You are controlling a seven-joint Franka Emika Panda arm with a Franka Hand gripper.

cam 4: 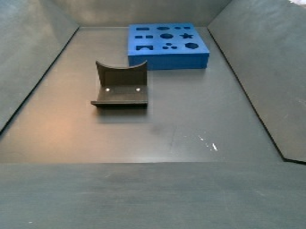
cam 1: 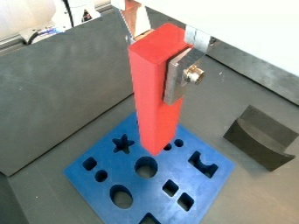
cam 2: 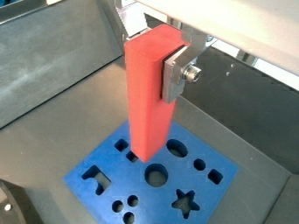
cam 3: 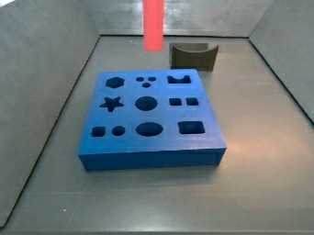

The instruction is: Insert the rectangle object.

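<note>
My gripper (cam 1: 158, 61) is shut on the rectangle object (cam 1: 156, 96), a long red-orange bar, and holds it upright near its upper end. Both wrist views show this; in the other one the gripper (cam 2: 155, 61) grips the bar (cam 2: 149, 105) with a silver finger (cam 2: 176, 74) flat against its side. The bar's lower end hangs above the blue block with shaped holes (cam 1: 212, 179) (cam 2: 158, 199), near the star and round holes, apart from it. In a side view only the bar (cam 3: 153, 23) shows above the block (cam 3: 153, 156); the gripper is out of that view.
A dark grey curved piece (cam 1: 263, 136) (cam 3: 194, 55) (cam 4: 120, 85) stands on the floor beside the block. Grey walls (cam 3: 50, 110) enclose the floor. The block (cam 4: 167, 61) sits at the far end in a side view.
</note>
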